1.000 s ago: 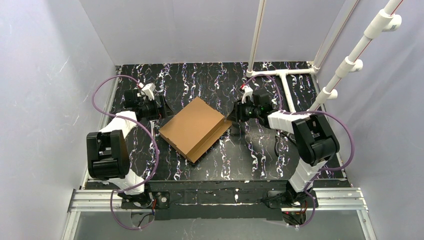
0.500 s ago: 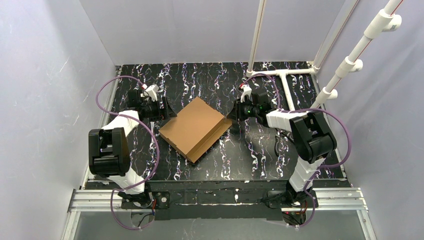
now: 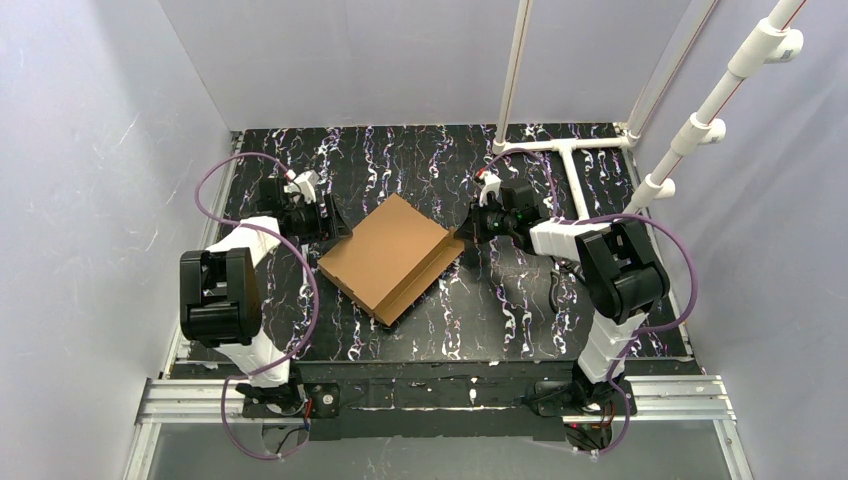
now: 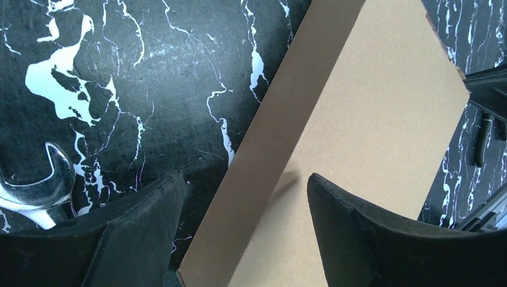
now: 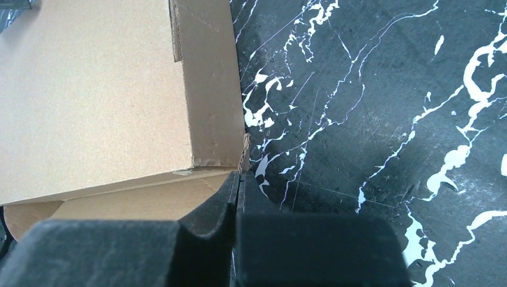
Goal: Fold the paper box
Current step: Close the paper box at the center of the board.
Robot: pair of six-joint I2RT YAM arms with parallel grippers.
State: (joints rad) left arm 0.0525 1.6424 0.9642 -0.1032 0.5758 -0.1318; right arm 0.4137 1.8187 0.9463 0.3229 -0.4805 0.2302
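Observation:
The paper box (image 3: 390, 255), a shallow brown cardboard shape, lies slantwise in the middle of the black marbled table. My left gripper (image 3: 335, 222) is at its far-left side. In the left wrist view it (image 4: 245, 179) stands open, one finger over the table and the other over the box's top (image 4: 370, 119), astride the side wall. My right gripper (image 3: 462, 232) is at the box's right corner. In the right wrist view its fingers (image 5: 239, 174) are pressed together on the thin corrugated edge of that corner of the box (image 5: 89, 101).
A silver wrench (image 4: 42, 191) lies on the table just left of my left gripper. A white pipe frame (image 3: 560, 150) stands at the back right. Grey walls close in the table on the left, the back and the right.
My right gripper has shut at the box's right corner after edging towards it. My left gripper has narrowed a little and shifted slightly towards the box. The box has stayed put.

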